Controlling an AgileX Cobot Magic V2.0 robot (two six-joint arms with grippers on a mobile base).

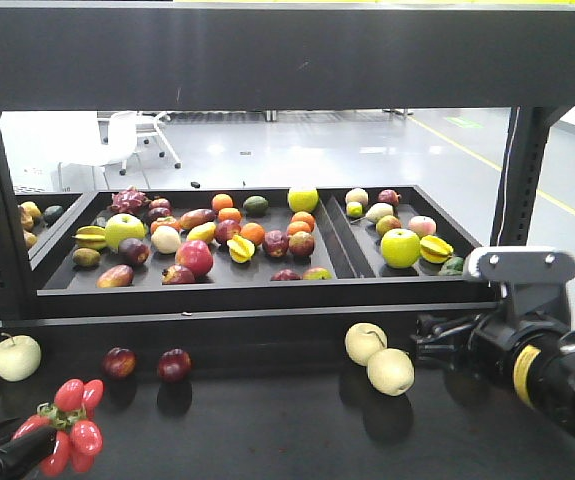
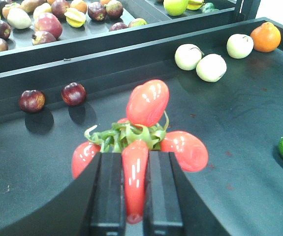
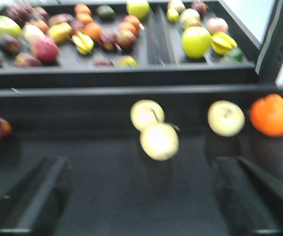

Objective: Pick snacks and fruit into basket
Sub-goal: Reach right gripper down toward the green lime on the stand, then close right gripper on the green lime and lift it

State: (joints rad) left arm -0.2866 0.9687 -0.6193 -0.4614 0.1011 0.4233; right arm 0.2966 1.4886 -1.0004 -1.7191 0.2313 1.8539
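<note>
"Scanning from the left: what do we hold?"
"Our left gripper is clamped on one oval of the red cluster, at the shelf's left end; that oval lies lengthwise between the fingers, stem ahead."
"And rightward?"
"Our right gripper is spread wide, empty, facing pale apples."
"Where's the basket?"
"Out of view, so we cannot tell which way to carry; the left arm has the fruit."

At front left, the fruit cluster between the left fingers, two plums on the shelf behind it, two apples side by side farther right, an orange beyond those, fruit-filled trays raised behind all.
</note>
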